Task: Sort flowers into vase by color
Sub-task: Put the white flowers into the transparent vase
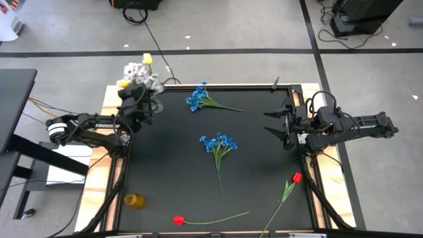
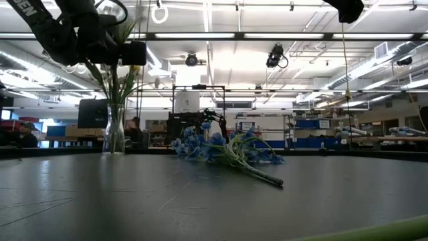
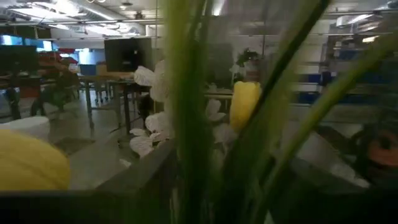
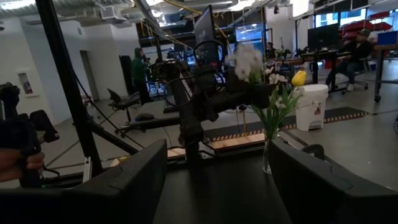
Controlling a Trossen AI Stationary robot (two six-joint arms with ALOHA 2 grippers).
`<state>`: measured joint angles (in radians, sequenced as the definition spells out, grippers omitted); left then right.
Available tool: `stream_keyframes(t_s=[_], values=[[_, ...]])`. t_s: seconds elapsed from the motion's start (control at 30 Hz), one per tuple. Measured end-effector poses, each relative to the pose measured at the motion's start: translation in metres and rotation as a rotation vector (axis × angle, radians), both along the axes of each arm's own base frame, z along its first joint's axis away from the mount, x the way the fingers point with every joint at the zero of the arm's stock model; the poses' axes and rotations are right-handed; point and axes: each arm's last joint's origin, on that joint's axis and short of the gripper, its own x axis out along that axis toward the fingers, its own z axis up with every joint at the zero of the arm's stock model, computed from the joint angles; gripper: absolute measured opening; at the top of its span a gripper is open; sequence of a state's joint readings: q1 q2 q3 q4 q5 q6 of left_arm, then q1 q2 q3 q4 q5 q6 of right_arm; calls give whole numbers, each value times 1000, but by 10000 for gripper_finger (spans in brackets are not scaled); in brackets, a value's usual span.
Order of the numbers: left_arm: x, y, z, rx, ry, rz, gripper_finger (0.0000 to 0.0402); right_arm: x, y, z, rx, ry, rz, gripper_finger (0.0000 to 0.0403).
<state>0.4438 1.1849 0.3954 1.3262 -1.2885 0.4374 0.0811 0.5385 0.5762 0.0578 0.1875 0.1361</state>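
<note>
Left tool (image 1: 141, 99) at upright vase flowers (image 1: 137, 71), grip unclear, right tool (image 1: 281, 121) released

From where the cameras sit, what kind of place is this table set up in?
Probably a large robotics lab or workshop. Long ceiling light strips run over an open hall, workbenches with blue storage bins stand behind the table, and cables trail across the taped concrete floor.
</note>
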Motion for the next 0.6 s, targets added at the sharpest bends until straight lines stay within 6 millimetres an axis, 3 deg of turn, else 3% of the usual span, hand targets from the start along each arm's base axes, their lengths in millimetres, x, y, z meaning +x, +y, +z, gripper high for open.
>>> stream_keyframes(t_s=[0.2,0.47,0.6], values=[[1,-4,9,-17,-8,31,261,0,0,0,0,0,0,286],[11,-8,37,-60,180,52,266,0,0,0,0,0,0,286],[11,-11,36,-122,210,99,266,0,0,0,0,0,0,286]])
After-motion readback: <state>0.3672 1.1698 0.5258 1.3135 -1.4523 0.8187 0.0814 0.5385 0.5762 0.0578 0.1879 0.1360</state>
